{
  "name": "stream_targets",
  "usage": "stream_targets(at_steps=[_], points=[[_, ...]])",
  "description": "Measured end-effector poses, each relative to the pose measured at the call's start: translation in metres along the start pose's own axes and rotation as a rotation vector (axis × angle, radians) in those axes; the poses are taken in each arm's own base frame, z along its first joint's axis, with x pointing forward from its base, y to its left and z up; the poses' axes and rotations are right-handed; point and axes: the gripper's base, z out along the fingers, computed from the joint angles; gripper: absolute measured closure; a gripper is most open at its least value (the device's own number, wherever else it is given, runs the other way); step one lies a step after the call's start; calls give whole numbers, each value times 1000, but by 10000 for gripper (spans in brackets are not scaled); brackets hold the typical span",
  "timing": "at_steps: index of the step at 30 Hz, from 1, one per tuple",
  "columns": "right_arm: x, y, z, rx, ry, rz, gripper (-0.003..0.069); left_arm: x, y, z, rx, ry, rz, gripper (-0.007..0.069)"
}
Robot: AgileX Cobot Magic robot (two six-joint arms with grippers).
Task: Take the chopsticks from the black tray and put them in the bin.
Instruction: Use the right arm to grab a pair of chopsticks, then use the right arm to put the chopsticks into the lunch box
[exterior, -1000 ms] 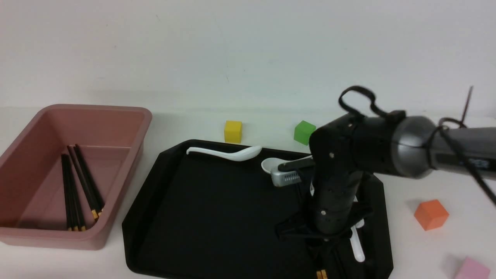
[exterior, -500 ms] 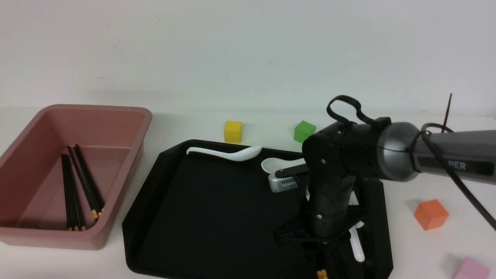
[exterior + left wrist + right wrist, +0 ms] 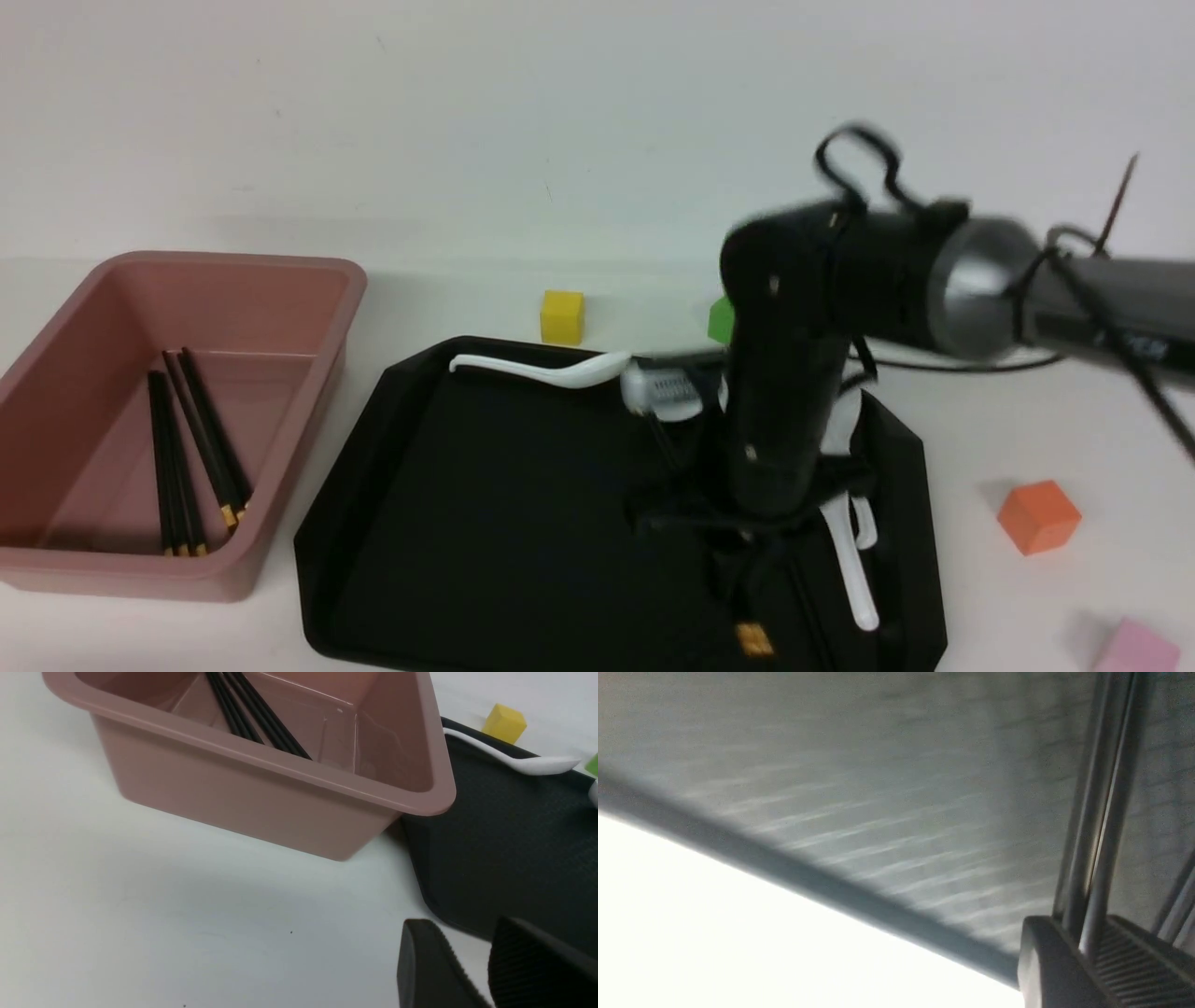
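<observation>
Over the black tray (image 3: 485, 523), near its right end, my right gripper (image 3: 1087, 952) pinches a pair of chopsticks (image 3: 1097, 826) and has risen since a moment ago, lifting their gold ends (image 3: 752, 640) off the tray. Left of the tray, more chopsticks (image 3: 191, 457) lie in the pink bin (image 3: 280, 280), unchanged. My left gripper (image 3: 472, 961) hovers beside the bin, fingers slightly apart, empty.

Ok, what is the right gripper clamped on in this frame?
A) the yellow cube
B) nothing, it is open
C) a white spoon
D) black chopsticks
D: in the right wrist view the right gripper pinches thin dark chopsticks between its pads, above the black tray.
</observation>
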Motion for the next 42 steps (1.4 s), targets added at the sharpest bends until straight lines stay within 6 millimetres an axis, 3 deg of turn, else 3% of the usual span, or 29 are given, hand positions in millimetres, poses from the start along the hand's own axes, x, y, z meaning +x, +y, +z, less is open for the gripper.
stream_targets(at_steps=[4,7,11,16,22,26,31,36,42], points=[[-10,27,-33,-178,-86,-27,526,0,0,0,0,0,0,403],[-21,62,-63,-351,-241,-153,526,0,0,0,0,0,0,396],[-31,106,-79,-507,-390,-302,526,0,0,0,0,0,0,393],[-52,164,-65,-636,-629,-500,526,0,0,0,0,0,-1,388],[-68,211,-5,-634,-888,-617,526,0,0,0,0,0,-1,386],[-70,222,28,-615,-944,-586,524,0,0,0,0,0,-1,386],[-71,222,48,-602,-905,-592,466,0,0,0,0,0,-1,386],[-70,219,46,-586,-860,-640,419,0,0,0,0,0,-1,386],[-61,208,25,-504,-740,-714,462,0,0,0,0,0,-1,386]])
